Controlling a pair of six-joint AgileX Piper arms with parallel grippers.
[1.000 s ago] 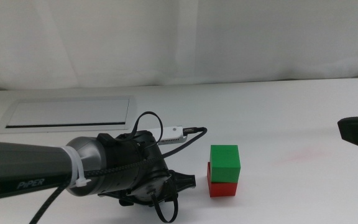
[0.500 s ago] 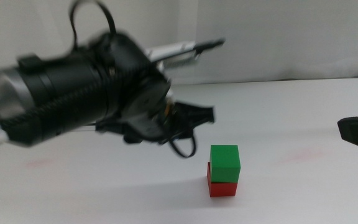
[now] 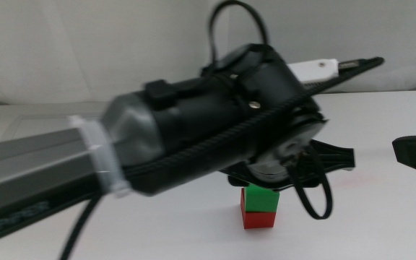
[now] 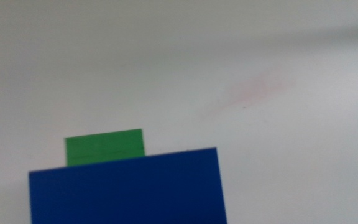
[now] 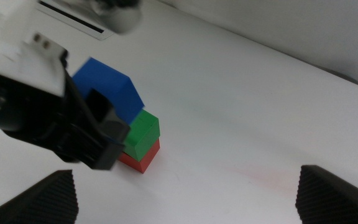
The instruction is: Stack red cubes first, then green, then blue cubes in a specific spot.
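1. The white worktop is carrying everything I am watching, and in the left wrist view a faint pinkish smear is showing on it beyond the stack.
2. The left arm is reaching in from the left side of the middle view and filling most of it, its dark wrist body blurred and wrapped in black braided cable, with a white zip tie around it.
3. The left hand is hanging just above the stack, and I am seeing it gripping the blue cube; one dark finger is pressing on the cube's near face in the right wrist view.
4. The right hand is waiting well to the right of the stack, its two dark jaws standing wide apart with nothing between them; only its dark tip is peeking in at the right edge of the middle view.
5. The blue cube is sitting directly over the green cube; I cannot tell whether the two are touching.
6. The green cube is resting on the red cube, slightly offset, and the red cube is lying on the worktop.
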